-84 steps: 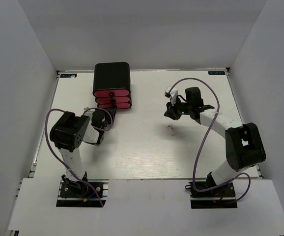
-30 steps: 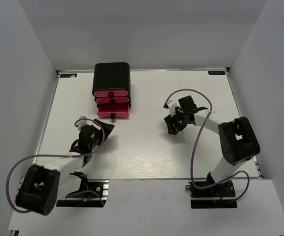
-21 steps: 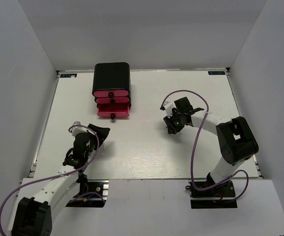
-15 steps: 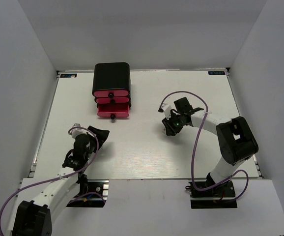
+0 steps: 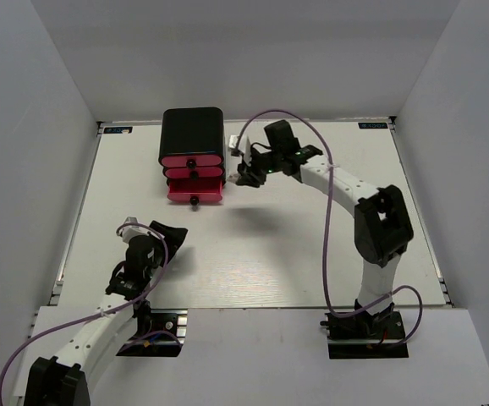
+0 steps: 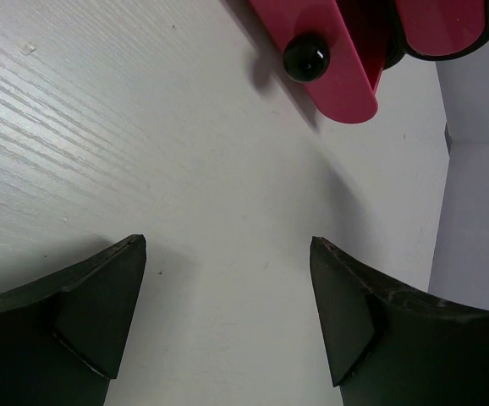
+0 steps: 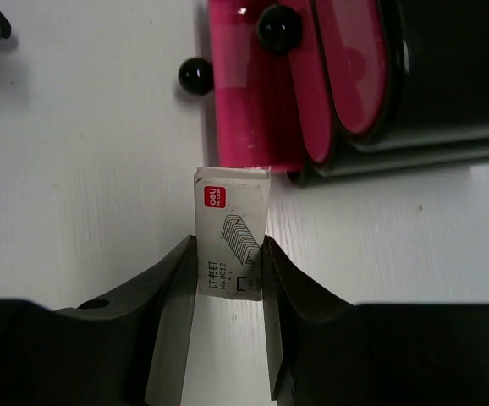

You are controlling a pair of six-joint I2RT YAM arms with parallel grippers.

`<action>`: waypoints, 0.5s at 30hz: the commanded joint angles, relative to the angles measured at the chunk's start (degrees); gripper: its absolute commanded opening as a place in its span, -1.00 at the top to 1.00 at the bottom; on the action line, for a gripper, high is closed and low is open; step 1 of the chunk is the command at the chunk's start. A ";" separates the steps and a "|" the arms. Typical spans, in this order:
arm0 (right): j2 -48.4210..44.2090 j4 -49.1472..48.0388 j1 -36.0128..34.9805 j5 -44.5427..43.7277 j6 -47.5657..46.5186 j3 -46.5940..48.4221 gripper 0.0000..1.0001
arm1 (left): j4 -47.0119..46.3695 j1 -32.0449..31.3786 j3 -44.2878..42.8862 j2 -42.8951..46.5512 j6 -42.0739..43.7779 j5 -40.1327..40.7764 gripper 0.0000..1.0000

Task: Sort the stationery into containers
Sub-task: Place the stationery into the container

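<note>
Right wrist view shows our right gripper [image 7: 228, 258] clamped on a small white staple box [image 7: 230, 222], its fingers [image 7: 173, 292] pressing both long sides. The box's far end sits just beside the side wall of the pulled-out lowest drawer [image 7: 249, 110] of the black drawer unit [image 7: 456, 76], not yet over the cavity. We judge we are mid-delivery. The next move calls for shifting the box sideways above the open drawer, then letting go. Our left gripper [image 6: 228, 254] hangs wide apart and empty over the table [image 6: 143, 127], short of the drawer's knob [image 6: 305, 57].
</note>
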State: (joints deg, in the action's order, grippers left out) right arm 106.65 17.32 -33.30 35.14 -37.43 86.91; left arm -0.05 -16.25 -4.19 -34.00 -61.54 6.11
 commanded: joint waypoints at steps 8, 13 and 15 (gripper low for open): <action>10.77 -7.02 -6.95 -4.45 -1.59 9.85 1.00 | 1.02 -0.10 0.32 1.57 -0.51 0.04 -0.76; 12.88 -10.81 -8.62 -8.23 -1.59 11.17 1.00 | -0.03 -0.10 0.32 0.51 -0.51 0.04 -0.76; 13.84 -11.96 -9.15 -9.55 -1.68 11.78 1.00 | -0.03 -0.10 0.32 -0.01 -0.51 0.04 -0.76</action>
State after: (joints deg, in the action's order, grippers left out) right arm 119.96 11.05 -41.80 28.27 -38.20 95.04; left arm 0.08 -16.25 -4.19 -33.52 -61.98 6.11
